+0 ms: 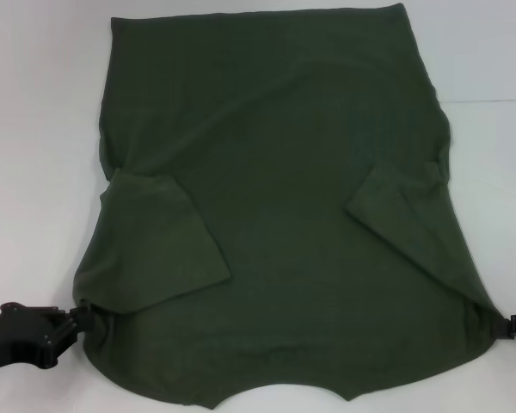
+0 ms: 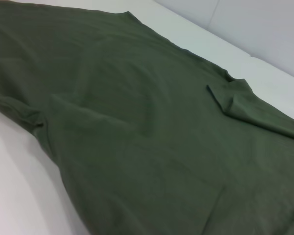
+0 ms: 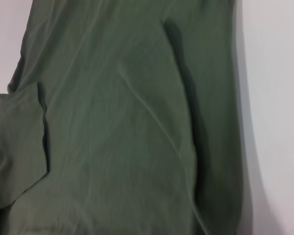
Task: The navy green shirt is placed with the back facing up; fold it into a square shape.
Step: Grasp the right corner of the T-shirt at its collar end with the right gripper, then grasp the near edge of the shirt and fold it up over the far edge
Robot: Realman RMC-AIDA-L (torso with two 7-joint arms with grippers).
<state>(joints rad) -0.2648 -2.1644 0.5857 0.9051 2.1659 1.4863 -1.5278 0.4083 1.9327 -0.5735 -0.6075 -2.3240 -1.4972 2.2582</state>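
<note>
The navy green shirt (image 1: 275, 215) lies spread on the white table (image 1: 34, 103), plain side up. Its collar is at the near edge and its hem at the far edge. Both short sleeves are folded inward onto the body, the left sleeve (image 1: 159, 241) and the right sleeve (image 1: 404, 215). My left gripper (image 1: 76, 317) is shut on the near left shoulder corner. My right gripper (image 1: 501, 325) is shut on the near right shoulder corner, where the cloth draws to a point. The shirt fills the left wrist view (image 2: 137, 127) and the right wrist view (image 3: 117, 127). No lettering shows.
White table (image 1: 490, 172) surrounds the shirt on the left, right and far sides. A seam in the white surface (image 1: 490, 101) runs at the far right. No other objects are in view.
</note>
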